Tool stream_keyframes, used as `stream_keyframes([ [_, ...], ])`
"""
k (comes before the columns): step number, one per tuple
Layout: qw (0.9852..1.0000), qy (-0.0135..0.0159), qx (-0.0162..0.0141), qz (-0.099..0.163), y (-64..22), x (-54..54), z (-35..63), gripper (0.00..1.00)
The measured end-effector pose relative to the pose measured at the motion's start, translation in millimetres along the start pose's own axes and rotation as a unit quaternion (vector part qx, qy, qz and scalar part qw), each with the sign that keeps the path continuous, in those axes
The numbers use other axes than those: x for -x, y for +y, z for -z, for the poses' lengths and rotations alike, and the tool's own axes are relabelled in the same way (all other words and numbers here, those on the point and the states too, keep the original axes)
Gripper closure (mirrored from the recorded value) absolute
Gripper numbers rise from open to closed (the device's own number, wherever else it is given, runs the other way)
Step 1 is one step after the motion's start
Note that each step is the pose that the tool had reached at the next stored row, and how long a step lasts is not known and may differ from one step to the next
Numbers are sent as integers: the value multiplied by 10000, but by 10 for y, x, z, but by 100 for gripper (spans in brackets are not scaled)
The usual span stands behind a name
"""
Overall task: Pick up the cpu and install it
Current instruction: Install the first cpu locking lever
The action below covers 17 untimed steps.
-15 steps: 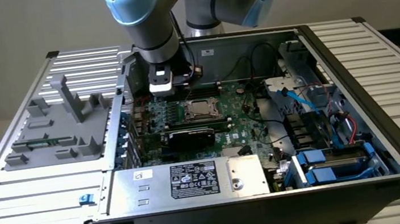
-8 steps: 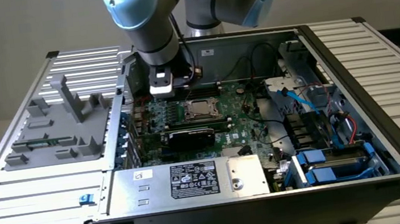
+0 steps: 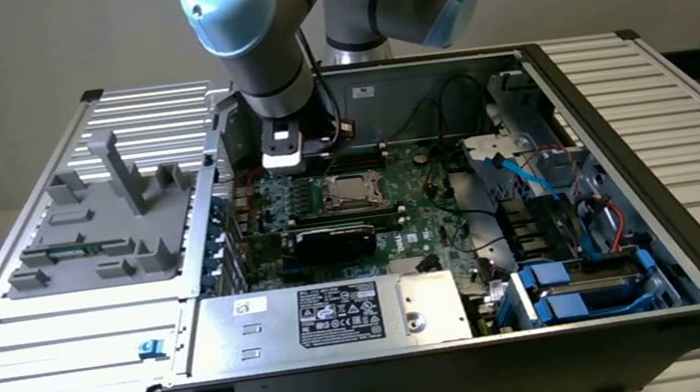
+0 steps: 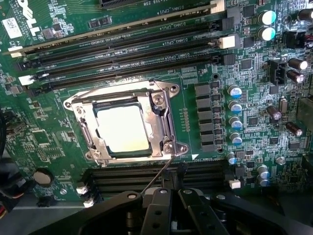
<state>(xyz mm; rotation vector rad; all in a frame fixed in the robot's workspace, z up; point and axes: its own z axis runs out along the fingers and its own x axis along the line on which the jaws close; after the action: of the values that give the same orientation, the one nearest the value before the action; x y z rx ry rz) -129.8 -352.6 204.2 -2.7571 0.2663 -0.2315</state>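
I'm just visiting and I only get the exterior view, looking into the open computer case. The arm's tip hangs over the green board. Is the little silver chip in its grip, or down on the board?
Observer: On the board. The wrist view shows the cpu lying flat inside the metal socket frame, silver top up.
Operator: So is the gripper holding anything?
Observer: No, the gripper is shut and empty.
Operator: Anything else near the chip?
Observer: A thin wire lever slants from the frame's corner towards the gripper; whether they touch I cannot tell.
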Motion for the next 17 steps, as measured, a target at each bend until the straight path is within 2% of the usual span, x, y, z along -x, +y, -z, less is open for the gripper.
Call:
stream_keyframes([
  [12,10000,41,-2,-22,-4,-55,-23,89],
  [17,10000,44,-1,-28,-5,-60,-25,89],
])
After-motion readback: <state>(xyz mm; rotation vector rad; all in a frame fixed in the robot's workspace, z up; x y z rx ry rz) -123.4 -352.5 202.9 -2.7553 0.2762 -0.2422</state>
